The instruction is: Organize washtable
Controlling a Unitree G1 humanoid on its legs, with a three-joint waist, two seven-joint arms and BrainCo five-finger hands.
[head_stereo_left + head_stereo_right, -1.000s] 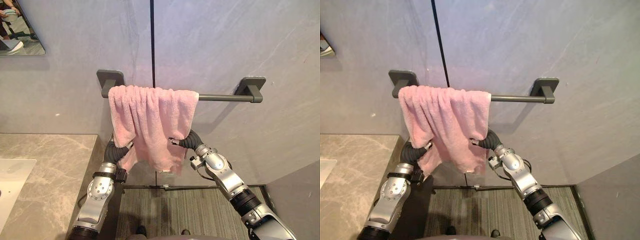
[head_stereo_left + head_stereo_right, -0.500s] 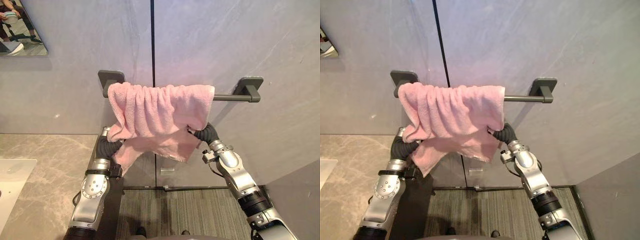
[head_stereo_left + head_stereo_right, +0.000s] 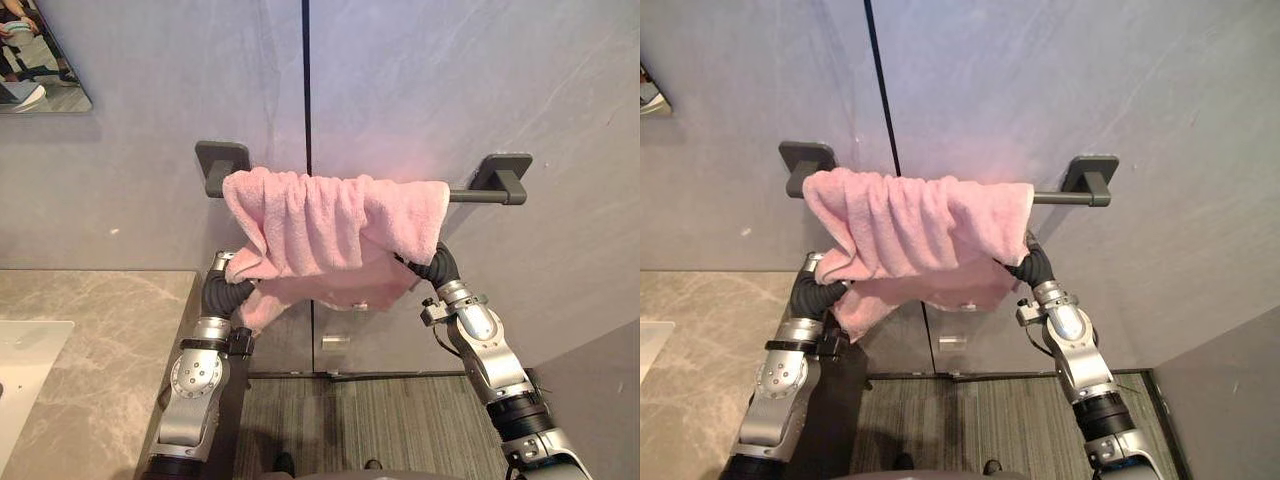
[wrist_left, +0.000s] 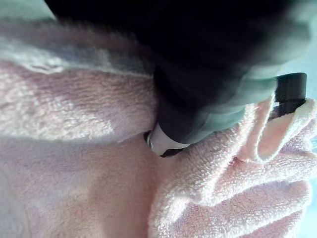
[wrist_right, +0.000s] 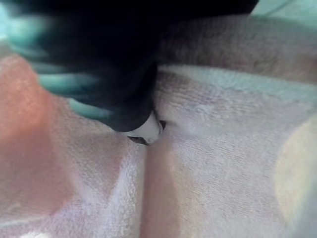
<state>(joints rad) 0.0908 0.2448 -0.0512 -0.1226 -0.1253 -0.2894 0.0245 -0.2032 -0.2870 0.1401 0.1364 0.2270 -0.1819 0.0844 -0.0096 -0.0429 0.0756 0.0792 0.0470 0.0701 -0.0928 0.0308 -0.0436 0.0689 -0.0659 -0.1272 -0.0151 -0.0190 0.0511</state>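
Towel (image 3: 330, 225) hangs bunched over the wall bar (image 3: 472, 195), its lower part hanging between my hands. My left hand (image 4: 198, 99) and right hand (image 5: 109, 84) both grip the cloth. The risk I see is that the towel sits gathered and lopsided, so an uneven pull could drag it off the bar onto the floor (image 3: 380, 420).

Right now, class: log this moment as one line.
towel: pink, draped over rail, bunched | left hand: pinching towel | right hand: pinching towel
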